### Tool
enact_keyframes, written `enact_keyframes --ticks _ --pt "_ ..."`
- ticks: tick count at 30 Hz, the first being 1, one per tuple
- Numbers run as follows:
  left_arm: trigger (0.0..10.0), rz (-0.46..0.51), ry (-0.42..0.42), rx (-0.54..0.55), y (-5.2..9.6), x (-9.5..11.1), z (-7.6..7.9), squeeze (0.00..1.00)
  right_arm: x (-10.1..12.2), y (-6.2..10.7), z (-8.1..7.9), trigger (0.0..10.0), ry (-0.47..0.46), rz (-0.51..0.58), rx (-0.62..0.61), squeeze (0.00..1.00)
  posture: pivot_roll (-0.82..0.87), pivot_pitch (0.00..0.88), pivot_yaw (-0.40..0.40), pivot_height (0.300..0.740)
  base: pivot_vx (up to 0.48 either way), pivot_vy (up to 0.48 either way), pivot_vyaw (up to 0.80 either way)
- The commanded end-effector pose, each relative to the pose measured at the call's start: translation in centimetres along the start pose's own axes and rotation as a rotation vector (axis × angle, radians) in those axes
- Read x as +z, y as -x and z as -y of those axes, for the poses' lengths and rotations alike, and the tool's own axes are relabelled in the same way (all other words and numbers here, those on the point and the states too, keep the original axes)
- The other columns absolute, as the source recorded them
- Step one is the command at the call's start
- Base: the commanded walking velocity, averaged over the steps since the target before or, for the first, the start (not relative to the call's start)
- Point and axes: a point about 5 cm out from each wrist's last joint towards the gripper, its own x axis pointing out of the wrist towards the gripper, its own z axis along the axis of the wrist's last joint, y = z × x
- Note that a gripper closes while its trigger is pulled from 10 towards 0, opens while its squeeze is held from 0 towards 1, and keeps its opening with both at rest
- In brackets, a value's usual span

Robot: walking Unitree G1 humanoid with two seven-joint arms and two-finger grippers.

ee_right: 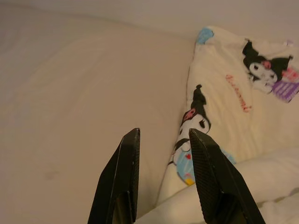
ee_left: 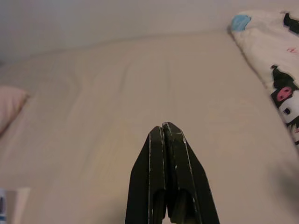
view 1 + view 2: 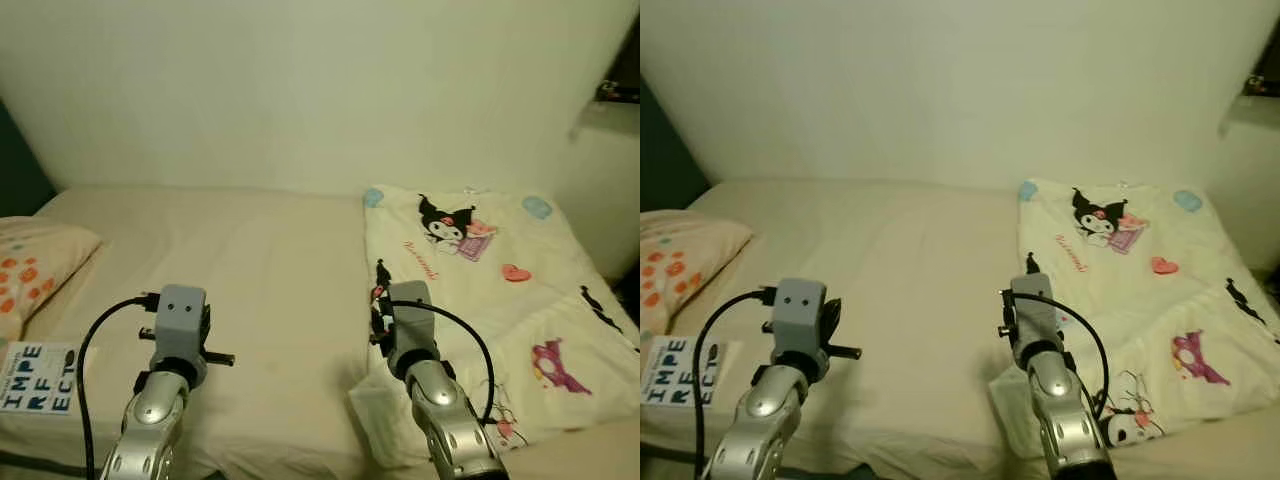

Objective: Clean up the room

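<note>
While both arms reach out over the bed (image 3: 260, 260), the right claw (image 1: 161, 140) hangs with its two black fingers (image 1: 126, 163) spread apart and nothing between them. Just beyond and slightly to the right of that claw lies the edge of a white blanket (image 3: 480, 290) printed with cartoon figures, hearts and pink script; it covers the bed from the claw's tips rightward and on toward the pale wall (image 3: 320, 80). A folded corner of the blanket sits just below the right claw, near the bed's front edge.

The left claw (image 2: 164, 128) has its fingers pressed together, holding nothing, and hovers over bare beige sheet. Ahead of it the sheet runs to the wall. To its left, well apart, a pillow (image 3: 35, 265) with orange flowers rests by the bed's left end. Nearer, beside the left arm (image 3: 160, 400), a white book (image 3: 35, 378) with large dark lettering lies flat at the front left corner of the bed.
</note>
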Motion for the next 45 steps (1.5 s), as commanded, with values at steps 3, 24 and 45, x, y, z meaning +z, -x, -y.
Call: enact_keyframes --ticks 3,24,45 --pt "10.0 -0.020 -0.027 -0.023 -0.4 -0.5 0.6 0.00 -0.8 0.3 1.0 10.0 -0.008 -0.029 -0.027 0.00 -0.06 0.068 0.041 0.740 0.000 0.000 0.00" --pt "10.0 -0.107 0.076 0.100 1.9 -2.2 -0.4 0.00 -0.8 0.6 -0.2 10.0 0.007 -0.036 0.044 0.00 -0.06 0.070 -0.018 0.740 0.000 0.000 0.00" --pt "10.0 -0.078 0.026 0.027 0.6 -1.2 -0.1 0.00 -1.3 0.9 -0.4 10.0 -0.095 -0.042 0.018 0.00 -0.05 0.066 0.014 0.740 0.000 0.000 -0.45"
